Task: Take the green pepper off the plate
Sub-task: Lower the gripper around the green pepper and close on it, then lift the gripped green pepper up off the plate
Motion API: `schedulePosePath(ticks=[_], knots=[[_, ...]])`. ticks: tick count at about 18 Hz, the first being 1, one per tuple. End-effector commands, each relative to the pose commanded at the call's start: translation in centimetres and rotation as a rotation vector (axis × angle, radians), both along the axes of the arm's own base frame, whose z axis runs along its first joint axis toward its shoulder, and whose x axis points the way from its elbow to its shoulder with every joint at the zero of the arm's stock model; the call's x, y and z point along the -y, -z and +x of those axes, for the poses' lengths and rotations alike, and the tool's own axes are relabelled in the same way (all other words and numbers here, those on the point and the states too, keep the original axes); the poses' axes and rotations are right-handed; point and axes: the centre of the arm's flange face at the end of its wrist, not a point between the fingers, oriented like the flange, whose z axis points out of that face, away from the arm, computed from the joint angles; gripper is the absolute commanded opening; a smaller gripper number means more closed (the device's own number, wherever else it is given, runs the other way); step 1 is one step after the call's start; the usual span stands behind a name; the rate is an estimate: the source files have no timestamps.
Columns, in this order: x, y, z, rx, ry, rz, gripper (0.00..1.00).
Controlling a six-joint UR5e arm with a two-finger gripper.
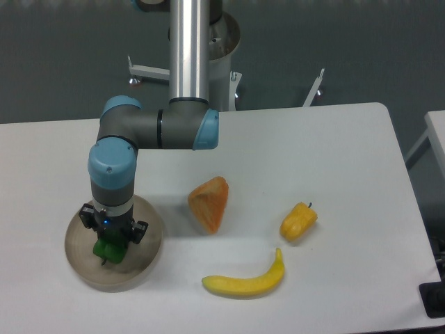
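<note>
The green pepper point(110, 250) sat on the plate point(142, 261) at the surface's left, the claw point(111, 240) lowered over it, apparently closed around it. The grasp seemed underway; a straight lift was next.

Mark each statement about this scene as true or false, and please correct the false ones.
1. The green pepper lies on the plate. True.
2. The gripper is right above the banana. False: it is down over the green pepper, on the plate.
3. The yellow-orange pepper is on the plate. False: it lies on the table, to the right of the orange wedge-shaped piece.
4. The banana lies on the table, off the plate. True.
5. The plate holds two items. False: only the green pepper is seen in it.
</note>
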Motion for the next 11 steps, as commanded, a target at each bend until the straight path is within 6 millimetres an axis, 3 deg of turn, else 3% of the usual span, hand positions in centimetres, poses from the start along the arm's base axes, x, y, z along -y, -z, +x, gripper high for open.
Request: schedulePosePath(ticks=[3, 8, 11], knots=[[0.6, -3.5, -1.2, -0.024, 0.041, 0.046, 0.38], [3.5, -8.5, -8.0, -0.095, 0.137, 0.104, 0.38], [6.0, -11.0, -13.7, -0.124, 0.109, 0.122, 0.38]])
